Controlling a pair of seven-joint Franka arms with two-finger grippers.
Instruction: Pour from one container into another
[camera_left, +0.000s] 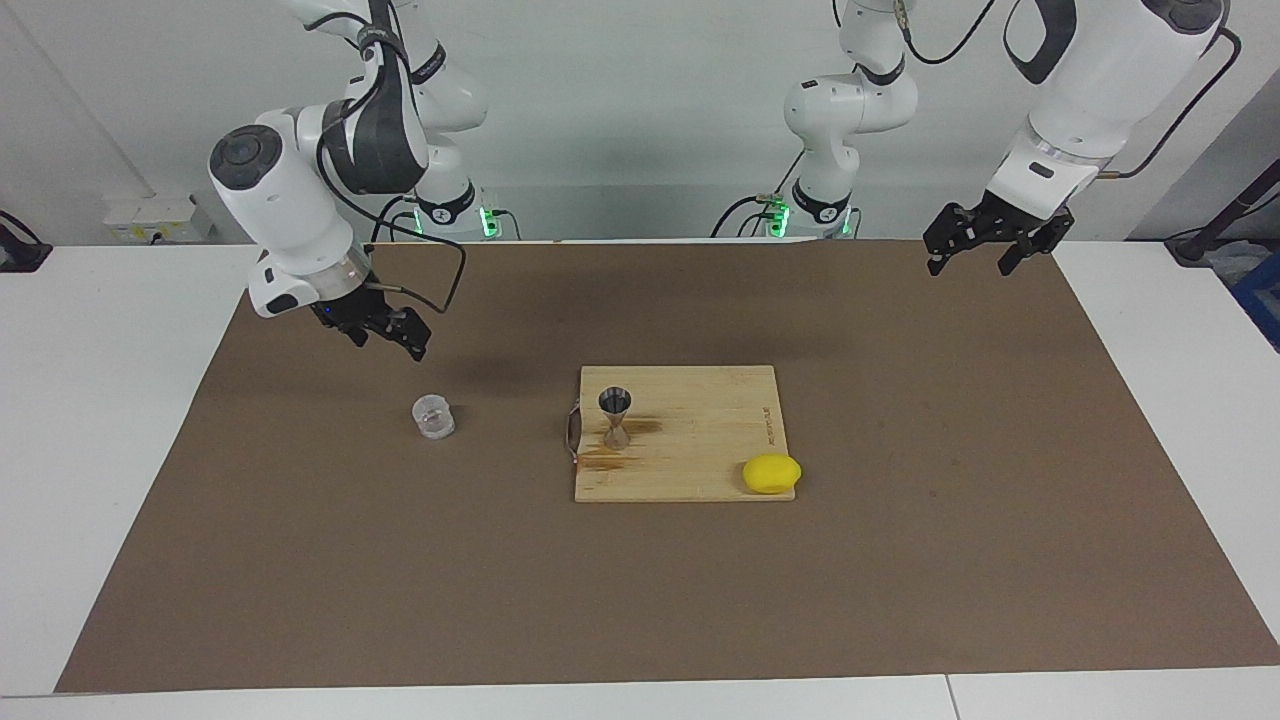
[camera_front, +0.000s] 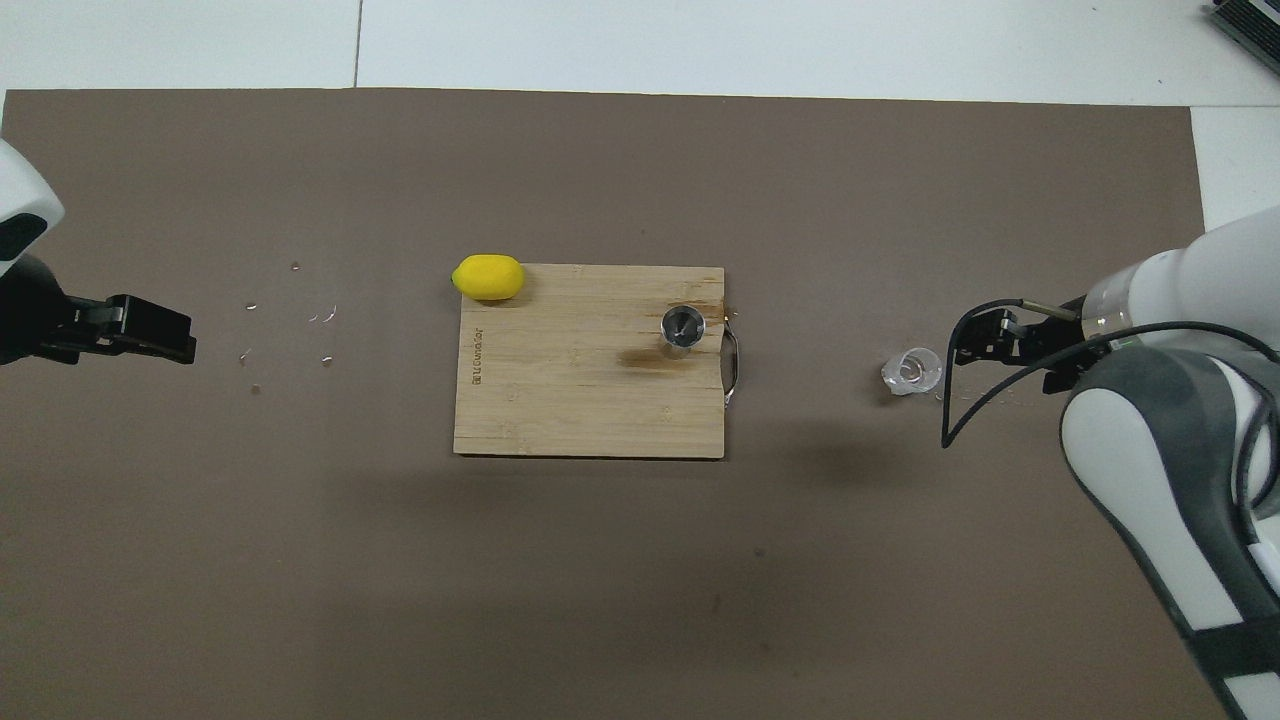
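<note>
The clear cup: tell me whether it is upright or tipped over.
Upright. The clear cup stands on its base on the brown mat, mouth upward, with nothing touching it.

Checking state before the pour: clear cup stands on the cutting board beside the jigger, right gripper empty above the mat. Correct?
Not quite. The clear cup stands on the brown mat, off the cutting board, toward the right arm's end; the jigger is on the board. The facing view shows it. The right gripper is empty above the mat.
</note>
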